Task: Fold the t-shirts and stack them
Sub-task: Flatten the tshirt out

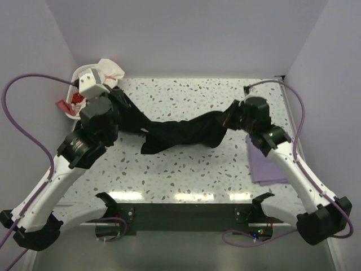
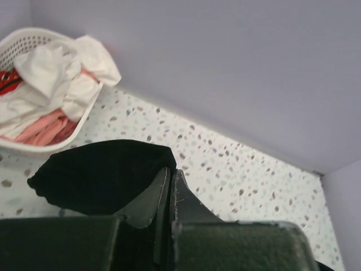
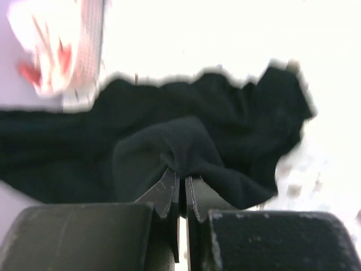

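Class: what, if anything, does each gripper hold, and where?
Both hold the black t-shirt: left gripper pinches a fold by the laundry basket, right gripper a fold at the opposite end.

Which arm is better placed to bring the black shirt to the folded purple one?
Probably right: the right claw pinches the black shirt, and the purple shirt lies by that arm, far from the left claw.

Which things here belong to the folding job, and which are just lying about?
Job: black t-shirt, pinched by left gripper and right gripper; folded lavender t-shirt.
Also of the job: white laundry basket; white and pink cloth in it.
Lying about: nothing.
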Robot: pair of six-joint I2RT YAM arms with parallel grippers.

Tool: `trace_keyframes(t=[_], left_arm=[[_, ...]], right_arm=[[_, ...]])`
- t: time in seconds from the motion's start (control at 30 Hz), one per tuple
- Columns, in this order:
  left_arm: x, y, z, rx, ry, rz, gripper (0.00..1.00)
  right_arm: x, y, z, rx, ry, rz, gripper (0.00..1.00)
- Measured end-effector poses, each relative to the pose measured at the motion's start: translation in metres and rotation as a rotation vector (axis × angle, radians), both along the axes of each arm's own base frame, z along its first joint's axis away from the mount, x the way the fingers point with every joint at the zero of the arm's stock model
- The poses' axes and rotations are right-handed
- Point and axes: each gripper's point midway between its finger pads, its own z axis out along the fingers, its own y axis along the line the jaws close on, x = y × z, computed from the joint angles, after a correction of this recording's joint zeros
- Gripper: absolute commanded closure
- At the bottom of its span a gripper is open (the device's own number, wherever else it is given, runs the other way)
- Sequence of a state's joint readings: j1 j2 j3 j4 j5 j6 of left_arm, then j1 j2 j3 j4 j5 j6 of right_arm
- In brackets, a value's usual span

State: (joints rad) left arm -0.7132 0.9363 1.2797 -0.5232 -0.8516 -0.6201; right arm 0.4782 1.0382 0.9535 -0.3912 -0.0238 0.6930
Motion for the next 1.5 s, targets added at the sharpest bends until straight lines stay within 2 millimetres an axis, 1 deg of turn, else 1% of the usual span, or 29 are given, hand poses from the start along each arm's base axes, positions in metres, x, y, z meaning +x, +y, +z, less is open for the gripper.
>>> trace_keyframes(t=[0.03,0.1,0.17,0.23,0.3,0.37,0.4,0.47,0.57,0.63,0.7,0.73,0.8,0.83,0.87,0.9,0.93,1.0,1.03,1.07,1.13,1.17,1.23,1.27,1.3,1.33,1.37,1.43,1.5], left_arm=[[0.011,-0.002,0.017,-0.005,-0.034,0.004,1.00],[0.040,0.003,0.046,-0.019,-0.088,0.026,1.00],[0.077,0.018,0.077,-0.030,-0.146,0.064,1.00],[0.113,0.026,0.104,-0.028,-0.198,0.075,1.00],[0.150,0.028,0.132,-0.021,-0.247,0.059,1.00],[0.180,0.026,0.161,-0.015,-0.309,0.019,1.00],[0.190,0.023,0.173,-0.008,-0.336,-0.005,1.00],[0.199,0.023,0.193,0.003,-0.390,-0.043,1.00],[0.192,0.034,0.213,0.020,-0.445,-0.071,1.00],[0.178,0.045,0.227,0.029,-0.485,-0.074,1.00],[0.157,0.053,0.240,0.040,-0.530,-0.075,1.00],[0.144,0.055,0.243,0.043,-0.542,-0.081,1.00],[0.121,0.054,0.247,0.046,-0.568,-0.100,1.00],[0.109,0.053,0.245,0.046,-0.574,-0.110,1.00],[0.099,0.053,0.243,0.047,-0.576,-0.119,1.00],[0.090,0.051,0.237,0.039,-0.585,-0.133,1.00],[0.081,0.049,0.222,0.025,-0.578,-0.151,1.00],[0.073,0.043,0.178,-0.020,-0.526,-0.187,1.00],[0.072,0.040,0.152,-0.040,-0.479,-0.204,1.00],[0.072,0.036,0.118,-0.073,-0.417,-0.222,1.00],[0.070,0.031,0.038,-0.143,-0.276,-0.237,1.00],[0.069,0.028,-0.010,-0.177,-0.179,-0.239,1.00],[0.056,0.026,-0.116,-0.238,0.041,-0.218,1.00],[0.045,0.026,-0.157,-0.252,0.133,-0.205,1.00],[0.029,0.027,-0.203,-0.267,0.237,-0.187,1.00],[0.010,0.029,-0.241,-0.282,0.331,-0.168,1.00],[-0.006,0.030,-0.269,-0.294,0.400,-0.151,1.00],[-0.028,0.033,-0.299,-0.309,0.469,-0.128,1.00],[-0.035,0.034,-0.302,-0.319,0.468,-0.120,1.00]], right_arm=[[0.016,-0.006,0.016,0.011,-0.022,-0.020,1.00],[0.063,-0.022,0.044,0.026,-0.055,-0.069,1.00],[0.115,-0.028,0.068,0.044,-0.082,-0.088,1.00],[0.157,-0.028,0.088,0.056,-0.114,-0.089,1.00],[0.201,-0.024,0.118,0.079,-0.186,-0.079,1.00],[0.232,-0.024,0.150,0.109,-0.255,-0.064,1.00],[0.242,-0.024,0.162,0.120,-0.286,-0.057,1.00],[0.258,-0.032,0.198,0.139,-0.374,-0.059,1.00],[0.255,-0.051,0.239,0.148,-0.468,-0.077,1.00],[0.243,-0.068,0.267,0.152,-0.541,-0.098,1.00],[0.227,-0.080,0.279,0.151,-0.576,-0.116,1.00],[0.215,-0.086,0.280,0.151,-0.587,-0.126,1.00],[0.191,-0.093,0.267,0.150,-0.578,-0.137,1.00],[0.184,-0.092,0.237,0.149,-0.522,-0.135,1.00],[0.171,-0.092,0.236,0.152,-0.521,-0.131,1.00],[0.166,-0.092,0.221,0.154,-0.502,-0.131,1.00],[0.160,-0.091,0.196,0.154,-0.456,-0.131,1.00],[0.150,-0.090,0.132,0.152,-0.325,-0.136,1.00],[0.145,-0.089,0.096,0.148,-0.252,-0.139,1.00],[0.137,-0.090,0.056,0.141,-0.164,-0.145,1.00],[0.115,-0.091,-0.021,0.121,0.012,-0.157,0.86],[0.099,-0.092,-0.057,0.103,0.104,-0.161,0.66],[0.068,-0.095,-0.110,0.072,0.247,-0.166,0.55],[0.053,-0.096,-0.130,0.056,0.305,-0.164,0.50],[0.042,-0.096,-0.145,0.047,0.343,-0.161,0.41],[0.032,-0.097,-0.157,0.041,0.373,-0.159,0.37],[0.022,-0.097,-0.167,0.034,0.398,-0.157,0.34],[0.004,-0.098,-0.180,0.029,0.422,-0.156,0.32],[-0.012,-0.098,-0.185,0.029,0.425,-0.159,0.29]])
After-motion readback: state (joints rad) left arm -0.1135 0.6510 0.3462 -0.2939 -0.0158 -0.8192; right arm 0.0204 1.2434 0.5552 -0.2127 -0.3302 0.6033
